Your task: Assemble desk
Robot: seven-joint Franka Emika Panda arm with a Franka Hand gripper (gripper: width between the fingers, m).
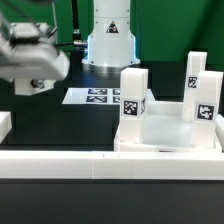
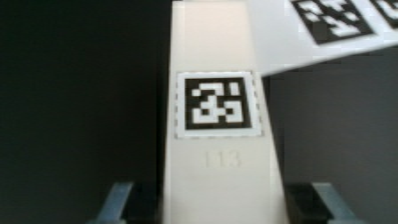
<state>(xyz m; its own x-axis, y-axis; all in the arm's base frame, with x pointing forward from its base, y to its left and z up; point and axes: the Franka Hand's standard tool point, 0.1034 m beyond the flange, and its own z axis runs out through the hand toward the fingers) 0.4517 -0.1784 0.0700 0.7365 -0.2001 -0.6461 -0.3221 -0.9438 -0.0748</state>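
Observation:
In the wrist view a white square leg [image 2: 221, 100] with a black-and-white tag runs lengthwise between my fingers [image 2: 121, 200], and my gripper [image 2: 219, 207] is shut on its near end. In the exterior view the gripper [image 1: 33, 80] is blurred and hangs high at the exterior view's left, away from the desk; the held leg shows as a white block just under it. The white desk top [image 1: 165, 143] lies at the exterior view's right with three tagged legs standing upright in its corners: one at the front left [image 1: 133, 100], one at the back [image 1: 193, 70], one at the right [image 1: 207, 105].
The marker board [image 1: 100, 97] lies flat behind the desk top, in front of the robot base [image 1: 108, 40]; its corner [image 2: 338, 25] shows past the leg in the wrist view. A long low white rail [image 1: 100, 163] runs along the front. A small white block [image 1: 4, 126] sits at the left edge.

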